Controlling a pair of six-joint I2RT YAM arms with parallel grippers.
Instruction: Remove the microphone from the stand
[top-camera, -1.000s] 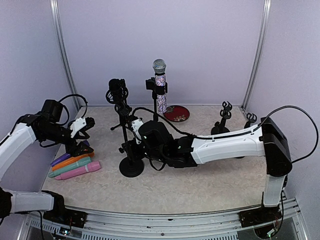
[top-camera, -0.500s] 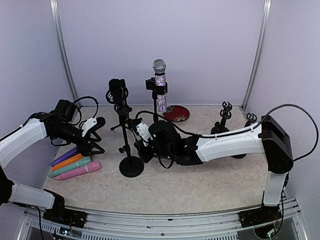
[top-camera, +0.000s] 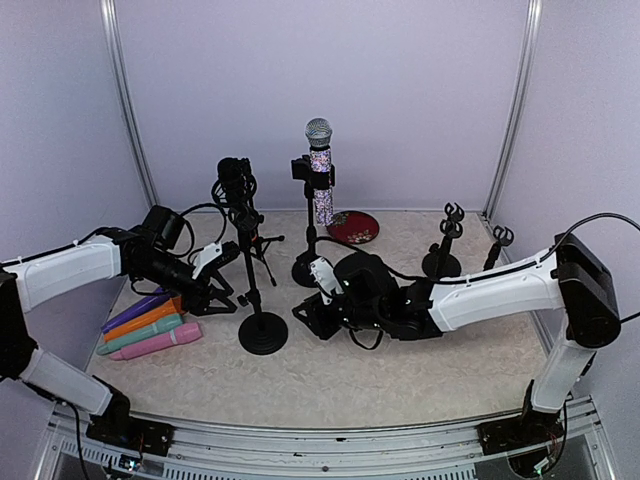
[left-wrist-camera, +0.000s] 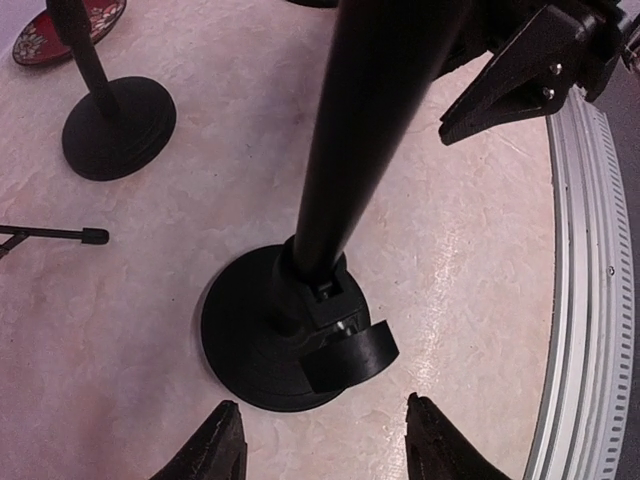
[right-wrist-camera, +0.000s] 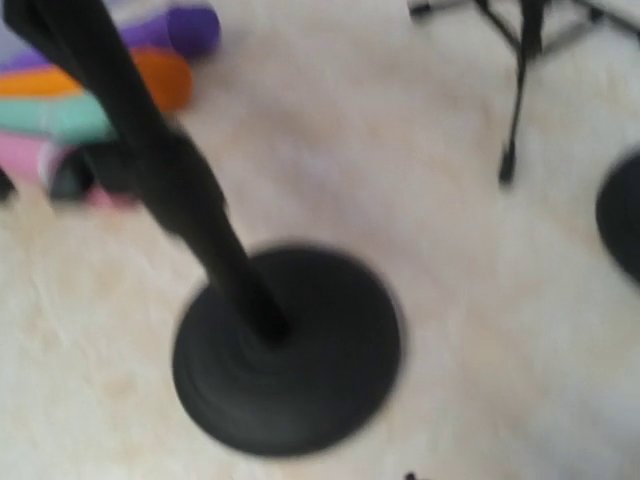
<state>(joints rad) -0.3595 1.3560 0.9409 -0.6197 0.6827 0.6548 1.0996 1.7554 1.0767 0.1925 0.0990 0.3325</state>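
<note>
Top external view: the mic (top-camera: 232, 180) sits atop the stand (top-camera: 248, 275). Left hand (left-wrist-camera: 320, 405) is spread and empty, low beside the stand's pole. Right hand (top-camera: 303, 314) is near the stand's base, partly open. A sideways knock there could topple stand and mic.

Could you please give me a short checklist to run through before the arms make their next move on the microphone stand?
1. Left gripper open and empty: ok.
2. Stand base flat on the table: ok.
3. Black microphone seated at the top of the stand: ok.
4. A gripper up at microphone height: not ok; both sit low beside the pole.
5. Right gripper open: partly, though its wrist view is blurred and its fingers barely show.
</note>
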